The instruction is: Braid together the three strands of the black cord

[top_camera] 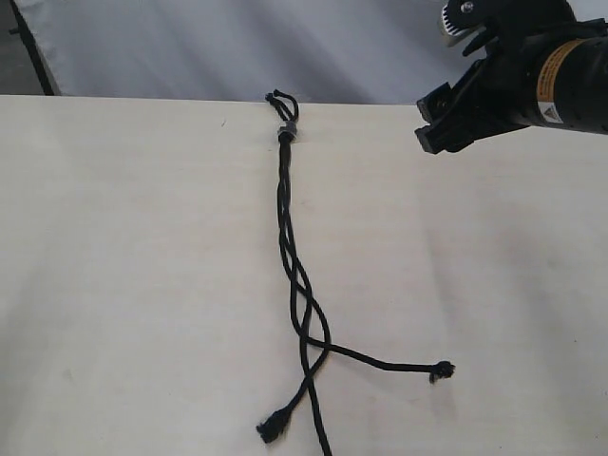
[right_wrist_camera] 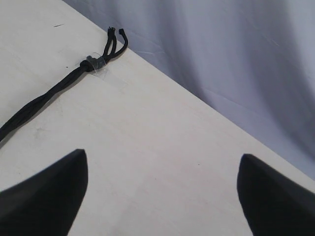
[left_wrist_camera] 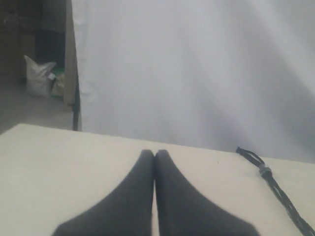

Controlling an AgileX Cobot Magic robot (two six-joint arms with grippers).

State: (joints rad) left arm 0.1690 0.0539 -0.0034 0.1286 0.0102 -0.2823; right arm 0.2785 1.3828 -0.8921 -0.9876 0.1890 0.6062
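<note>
The black cord (top_camera: 285,237) lies on the table, running from its knot with a grey band (top_camera: 286,133) at the far edge towards the near edge. The three strands are twisted together along most of its length and part near the bottom. One strand ends at the right (top_camera: 442,370), one at the lower left (top_camera: 271,429), and one runs off the frame's bottom (top_camera: 323,442). My right gripper (top_camera: 429,123) hovers open at the far right, well clear of the cord (right_wrist_camera: 44,101); nothing is between its fingers (right_wrist_camera: 162,156). My left gripper (left_wrist_camera: 154,155) is shut and empty, with the cord (left_wrist_camera: 280,194) off to its side.
The pale table (top_camera: 114,285) ends at a far edge just behind the knot's short loops (top_camera: 280,98). A white cloth backdrop (top_camera: 237,47) hangs behind it. A white bag (left_wrist_camera: 39,73) lies on the floor beyond the table.
</note>
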